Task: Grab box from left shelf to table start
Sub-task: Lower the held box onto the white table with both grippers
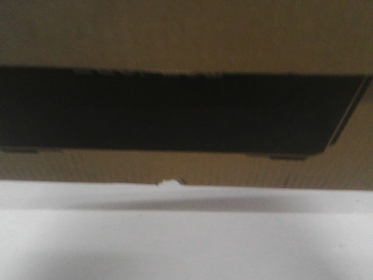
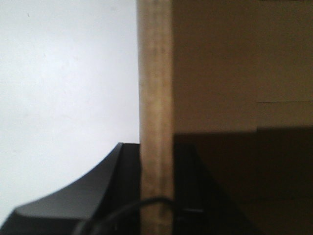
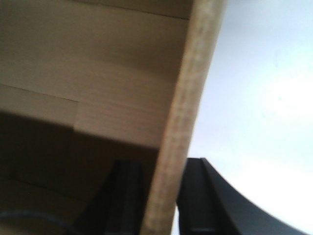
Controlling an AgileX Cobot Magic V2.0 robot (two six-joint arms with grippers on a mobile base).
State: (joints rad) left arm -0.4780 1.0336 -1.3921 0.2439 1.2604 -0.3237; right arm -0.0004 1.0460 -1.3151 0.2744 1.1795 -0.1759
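The large brown corrugated cardboard box (image 1: 186, 93) fills the upper part of the front view, one broad side facing the camera. Across that side runs a big black trapezoid print (image 1: 145, 114) with a thin pale outline at its slanted right end. A small pale nick (image 1: 171, 182) breaks the box's lower edge near the middle. Directly below the box lies the plain smooth white table (image 1: 186, 245), with a soft grey shadow a little below the box's lower edge. The box hangs just above the table. In the left wrist view the left gripper (image 2: 155, 147) straddles an upright wall of the box. One black finger (image 2: 110, 191) lies on the outer side of the wall and the other on the shaded inner side, both pressed close against the raw corrugated edge, clamping it. A thin dark cable (image 2: 124, 211) curves across the foot of that wall. In the right wrist view the right gripper (image 3: 164, 164) grips another wall of the box the same way, its black fingers (image 3: 126, 196) tight against either face. Beyond each gripped wall, on the box's outer side, only white table shows.
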